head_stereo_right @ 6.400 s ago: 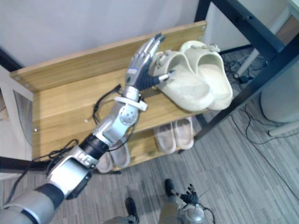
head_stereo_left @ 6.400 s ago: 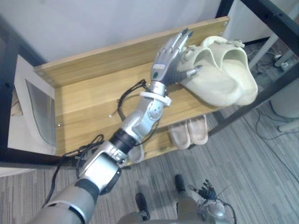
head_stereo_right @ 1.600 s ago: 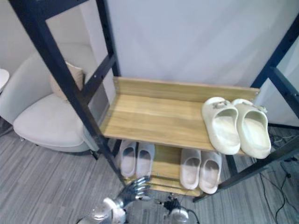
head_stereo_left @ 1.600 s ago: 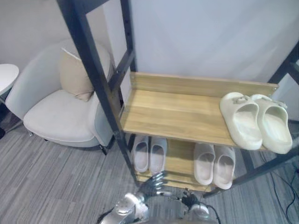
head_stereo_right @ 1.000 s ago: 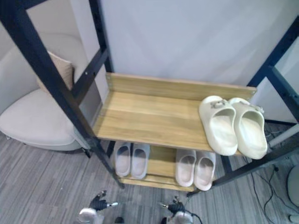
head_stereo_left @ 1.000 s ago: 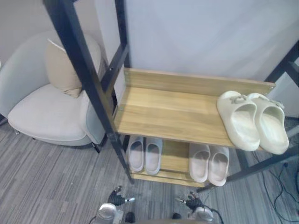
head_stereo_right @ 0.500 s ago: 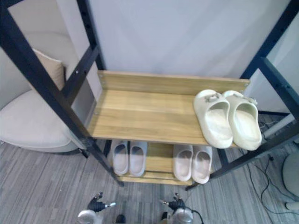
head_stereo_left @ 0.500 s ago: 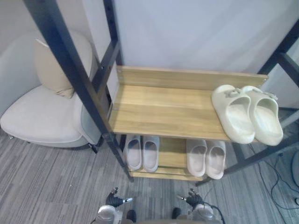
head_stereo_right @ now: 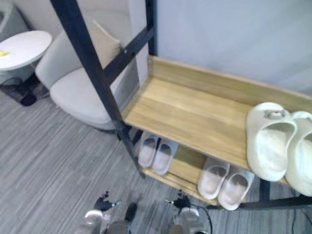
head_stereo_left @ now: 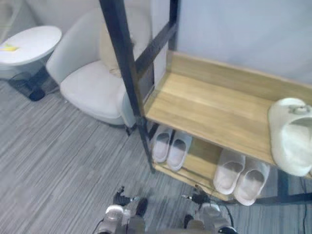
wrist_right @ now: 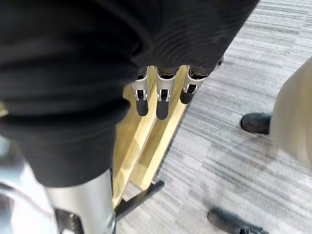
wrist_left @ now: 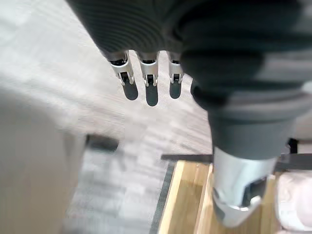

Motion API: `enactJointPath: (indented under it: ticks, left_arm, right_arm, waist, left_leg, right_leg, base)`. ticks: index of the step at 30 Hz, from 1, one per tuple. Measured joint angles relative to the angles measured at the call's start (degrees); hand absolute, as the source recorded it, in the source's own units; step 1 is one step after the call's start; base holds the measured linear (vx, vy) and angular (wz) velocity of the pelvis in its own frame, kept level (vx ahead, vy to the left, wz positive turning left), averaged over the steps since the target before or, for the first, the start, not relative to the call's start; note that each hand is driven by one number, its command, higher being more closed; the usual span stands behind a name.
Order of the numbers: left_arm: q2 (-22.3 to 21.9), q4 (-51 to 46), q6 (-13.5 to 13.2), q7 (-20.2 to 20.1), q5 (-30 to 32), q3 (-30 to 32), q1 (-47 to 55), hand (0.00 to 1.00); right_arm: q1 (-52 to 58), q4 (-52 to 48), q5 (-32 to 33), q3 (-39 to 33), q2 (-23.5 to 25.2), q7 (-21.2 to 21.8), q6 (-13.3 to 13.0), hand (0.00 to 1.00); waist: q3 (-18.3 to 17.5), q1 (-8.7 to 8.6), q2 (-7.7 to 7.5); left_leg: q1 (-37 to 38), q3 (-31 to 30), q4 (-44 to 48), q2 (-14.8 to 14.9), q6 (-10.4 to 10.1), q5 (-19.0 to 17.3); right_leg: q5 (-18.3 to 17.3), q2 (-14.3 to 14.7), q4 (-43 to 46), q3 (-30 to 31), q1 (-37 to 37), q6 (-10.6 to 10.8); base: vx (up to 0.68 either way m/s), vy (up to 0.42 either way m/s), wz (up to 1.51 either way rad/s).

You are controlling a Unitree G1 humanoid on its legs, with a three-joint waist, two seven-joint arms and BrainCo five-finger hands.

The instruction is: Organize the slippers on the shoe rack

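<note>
Both left hand (wrist_left: 148, 80) and right hand (wrist_right: 163, 92) hang straight-fingered over carpet (head_stereo_left: 58, 161).

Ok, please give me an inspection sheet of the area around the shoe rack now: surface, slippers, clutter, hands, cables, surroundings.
Surface: wooden two-shelf shoe rack with black metal frame.
Job's things: pair of cream clog slippers at the upper shelf's right end; two pale slipper pairs side by side on the lower shelf.
Clutter: nothing seen.
Hands: left hand and right hand hang low in front of the rack, fingers relaxed, holding nothing.
Cables: black cable curving beside the right hand.
Surroundings: grey striped carpet; white armchair with beige cushion; round white side table.
</note>
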Motion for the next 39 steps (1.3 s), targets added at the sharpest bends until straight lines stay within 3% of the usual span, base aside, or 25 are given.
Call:
enactJointPath:
  ticks: [1, 2, 3, 4, 5, 7, 8, 9, 10, 12, 14, 17, 18, 20, 21, 23, 25, 26, 27, 31, 32, 35, 36, 37, 39]
  left_arm:
    - [-0.04, -0.16, -0.04, 0.00, 0.01, 0.07, 0.08, 0.00]
    - [0.04, -0.41, -0.12, 0.02, -0.01, 0.47, -0.04, 0.00]
    - [0.12, -0.46, -0.28, 0.02, -0.45, 0.94, -1.35, 0.00]
    - [0.10, -0.43, -0.40, 0.00, -0.46, 0.93, -1.49, 0.00]
    - [-0.03, -0.53, -0.78, -0.01, -0.47, 0.88, -1.00, 0.00]
    - [0.44, -1.20, -1.11, -0.07, -0.50, 0.51, -1.09, 0.00]
    - [0.84, -1.14, -1.04, -0.08, -0.50, -0.06, -1.64, 0.00]
    - [1.33, -0.24, -0.81, -0.34, -0.50, -0.45, -2.25, 0.00]
    - [1.31, 0.21, -0.66, -0.41, -0.50, -0.48, -2.24, 0.00]
    - [1.85, 0.91, -0.71, -1.06, -0.50, -0.50, -2.09, 0.00]
    - [2.93, 1.95, -0.67, -1.14, -0.51, -0.60, -1.67, 0.00]
    - [3.58, 2.26, -0.77, -1.18, -1.29, -0.55, -0.57, 0.00]
    - [3.79, 2.43, -0.74, -1.19, -1.69, -0.96, -0.33, 0.00]
    - [4.23, 2.54, -0.76, -1.19, -1.69, -0.92, -0.20, 0.00]
    - [4.23, 3.16, -0.83, -1.17, -1.87, -0.88, -0.35, 0.00]
    - [4.16, 3.69, -0.83, -1.17, -2.74, -0.31, -0.47, 0.00]
    - [4.19, 4.01, -0.86, -1.16, -3.79, -0.09, -0.42, 0.00]
    - [4.24, 4.07, -0.89, -1.17, -3.94, 0.00, -0.50, 0.00]
    - [4.47, 4.38, -1.05, -1.14, -3.98, 1.16, -0.55, 0.00]
    - [1.21, 4.52, -1.05, -1.09, -4.04, 1.87, -1.10, 0.00]
    - [0.78, 4.53, -1.02, -1.11, -4.04, 1.82, -1.17, 0.00]
    - [-0.07, 4.49, -1.08, -1.21, -4.02, 1.26, -1.15, 0.00]
    - [0.04, 4.51, -1.03, -1.20, -4.02, 1.26, -1.27, 0.00]
    - [0.17, 4.51, -1.02, -1.19, -4.02, 1.23, -1.44, 0.00]
    - [1.31, 4.56, -0.99, -1.17, -3.86, 0.20, -2.33, 0.00]
  right_arm:
    - [0.33, 0.00, 0.00, -0.02, -0.09, 0.11, -0.06, 0.00]
    - [1.02, 0.23, -0.07, -0.12, -0.05, 0.44, -0.02, 0.00]
    - [1.07, 0.36, -0.06, -0.72, -0.09, 0.56, -0.03, 0.00]
    - [1.19, 0.38, -0.08, -0.95, -0.11, 0.62, -0.02, 0.00]
    - [1.47, 0.46, -0.10, -1.37, -0.29, 0.83, -0.01, 0.00]
    - [1.10, 0.65, -0.13, -2.50, -0.15, 0.96, 0.00, 0.00]
    - [1.09, 0.79, -0.12, -2.75, 0.22, 0.95, -0.03, 0.00]
    - [-0.48, 1.80, -0.10, -2.87, 0.30, 0.99, -0.24, 0.00]
    - [-0.55, 1.54, -0.09, -3.08, 0.21, 0.95, -0.38, 0.00]
    - [-0.48, 1.41, -0.03, -4.23, 1.00, 1.12, -0.34, 0.00]
    - [-0.81, 1.78, -0.08, -4.23, 1.82, 1.20, -0.27, 0.00]
    - [-1.21, 2.46, -0.19, -3.79, 2.37, 1.41, -0.12, 0.00]
    - [-0.46, 2.21, -0.18, -3.90, 2.59, 1.59, -0.20, 0.00]
    - [-0.33, 1.51, -0.18, -3.87, 2.27, 1.65, -0.42, 0.00]
    - [-0.12, 1.21, -0.19, -3.79, 2.23, 1.50, -0.53, 0.00]
    - [-0.05, 0.45, -0.12, -3.34, 2.10, 1.73, -0.66, 0.00]
    - [-0.03, 0.26, 0.04, -2.11, 1.65, 2.74, -1.15, 0.00]
    - [0.11, 0.35, 0.05, -2.11, 1.76, 2.84, -1.28, 0.00]
    - [0.68, 0.79, -0.16, -2.14, 1.89, 2.72, -1.31, 0.00]
    - [-0.83, 3.24, -0.12, -2.11, 0.39, 4.15, -0.64, 0.00]
    - [-1.12, 3.66, -0.12, -2.18, 0.34, 4.16, -0.50, 0.00]
    - [-1.58, 5.49, 0.63, -5.09, 2.32, 2.22, -0.34, 0.00]
    - [-1.51, 5.70, 1.38, -5.92, 2.29, 1.91, -0.32, 0.00]
    - [-1.53, 5.66, 1.74, -6.28, 2.33, 1.86, -0.33, 0.00]
    - [-0.76, 5.68, 2.36, -6.87, 2.21, 1.22, -0.33, 0.00]
  waist:
    - [-0.07, -0.11, -0.22]
    - [-0.17, -0.24, -1.26]
    - [0.53, -0.56, -2.64]
    - [0.63, -0.53, -2.80]
    - [0.51, -0.43, -2.33]
    - [0.33, -1.12, -2.54]
    - [0.41, -1.41, -2.85]
    - [0.51, -1.03, -2.80]
    - [0.44, -1.15, -2.30]
    - [0.82, -0.50, -3.25]
    - [1.11, -0.44, -3.54]
    - [1.69, -0.36, -2.60]
    - [2.04, -0.85, -1.97]
    - [2.05, -1.08, -2.05]
    - [2.07, -1.32, -2.01]
    - [2.09, -1.84, -1.95]
    - [1.89, -2.46, -2.13]
    - [1.89, -2.64, -2.62]
    - [1.39, -2.78, -4.33]
    - [0.39, -1.73, -0.01]
    - [0.34, -1.70, 0.17]
    - [0.88, -1.25, -0.74]
    - [0.32, -1.27, -0.33]
    - [0.25, -1.29, -0.20]
    - [-0.35, -1.87, -1.36]
  left_leg:
    - [-0.05, 1.38, -0.36, 0.24, 0.83, -0.73]
    - [0.02, 3.62, -2.17, 0.36, 0.11, -4.75]
    - [-2.33, 5.71, 4.68, -0.75, -1.17, -3.72]
    - [-3.14, 6.32, 7.75, -1.07, -1.04, -3.20]
    - [-3.82, 8.71, 12.73, -0.81, -1.03, 0.06]
    - [-3.31, 11.29, 6.13, -2.20, -1.52, 4.81]
    - [-2.56, 12.98, 4.20, -2.19, -1.10, 4.90]
    - [-2.43, 20.15, 8.52, -1.82, -0.51, -1.21]
    - [-1.61, 23.57, 9.25, -1.33, -0.46, -3.62]
    - [0.18, 21.22, 4.92, -3.58, -0.49, -1.45]
    - [1.21, 19.76, 4.34, -4.87, 0.21, -1.92]
    - [4.19, 17.27, 5.46, -4.91, 0.66, -5.22]
    - [5.48, 15.07, 5.50, -4.94, 1.13, -6.09]
    - [6.58, 12.25, 5.23, -4.86, 1.37, -6.48]
    - [7.19, 9.88, 5.07, -4.87, 1.51, -6.81]
    - [7.56, 6.86, 5.28, -4.85, 1.24, -7.37]
    - [7.88, 2.41, 6.81, -4.75, 0.16, -8.66]
    - [7.65, 0.91, 8.21, -5.16, -0.66, -9.25]
    - [7.07, -2.68, 11.67, -6.28, -1.81, -11.73]
    - [5.74, -2.91, 13.04, -2.92, -3.48, -11.60]
    - [5.61, -2.58, 13.39, -2.70, -3.82, -11.39]
    - [6.01, 5.10, 17.24, -1.34, -5.73, -12.04]
    - [5.82, 9.87, 16.87, -0.83, -5.75, -12.08]
    - [5.66, 10.84, 16.86, -0.85, -5.63, -11.78]
    - [4.68, 14.18, 16.38, -1.48, -5.53, -11.47]
  right_leg:
    - [0.12, -0.10, -0.08, -0.30, 0.02, -0.12]
    - [0.97, -1.21, -1.23, -2.32, -0.01, -0.70]
    - [1.32, -3.24, -1.45, -4.11, -0.03, -0.60]
    - [1.25, -3.50, -1.31, -4.81, 0.02, -0.48]
    - [0.83, -2.82, -1.06, -5.84, 0.57, -0.01]
    - [0.83, -2.77, -4.42, -10.38, 3.34, 0.15]
    - [1.75, -3.66, -6.04, -12.74, 3.47, 0.13]
    - [2.12, -3.92, -6.35, -15.08, 4.12, 0.62]
    - [1.98, -3.53, -6.21, -16.21, 5.00, 1.07]
    - [2.37, -4.00, -6.82, -17.61, 6.41, 1.16]
    - [2.37, -5.16, -4.62, -17.19, 7.39, 1.34]
    - [3.36, -8.68, 15.82, -12.29, 1.62, 1.07]
    - [3.08, -8.42, 24.36, -7.31, -2.36, 0.00]
    - [-1.01, -5.51, 27.04, -2.22, -5.24, 0.58]
    - [-3.13, -3.19, 24.98, 0.04, -7.15, 0.89]
    - [-3.44, -0.40, 19.78, 3.54, -8.89, 0.86]
    - [-1.00, 3.82, 9.77, 10.56, -9.66, 0.37]
    - [1.13, 3.46, 7.01, 10.15, -9.20, -0.80]
    - [4.98, 2.18, 3.96, 8.41, -7.62, -0.66]
    - [4.11, 3.54, 0.50, 0.48, -3.72, -2.04]
    - [4.12, 3.54, 0.35, -0.44, -3.10, -2.07]
    - [4.25, 3.49, -3.15, -3.73, 3.96, -2.28]
    - [4.24, 3.30, -3.33, -4.76, 4.11, -2.27]
    - [4.24, 3.14, -3.38, -5.01, 4.11, -2.26]
    - [4.29, 2.04, -4.94, -7.25, 4.11, -2.17]
  base:
    - [-0.04, -0.086, 0.58]
    - [-0.01, 0.023, 0.67]
    - [-0.01, 0.031, 0.67]
    - [-0.02, 0.011, 0.66]
    - [0.01, -0.059, 1.13]
    - [0.00, 0.012, 1.43]
    - [-0.03, 0.110, 0.93]
    - [0.04, 0.091, 0.86]
    - [0.11, 0.079, 1.00]
    - [0.09, 0.075, 0.81]
    - [0.08, 0.115, 0.43]
    - [0.10, 0.149, 0.34]
    - [0.14, 0.130, 0.63]
    - [0.18, 0.050, 0.80]
    - [0.19, 0.007, 0.94]
    - [0.19, -0.049, 0.91]
    - [0.23, -0.129, 1.18]
    - [0.36, -0.276, 1.62]
    - [0.26, -0.220, 1.18]
    - [0.31, -0.193, 0.95]
    - [0.28, -0.146, 0.94]
    - [0.19, -0.058, 0.60]
    - [0.12, 0.006, 0.37]
    - [0.08, 0.032, 0.33]
    - [0.06, 0.068, 0.43]
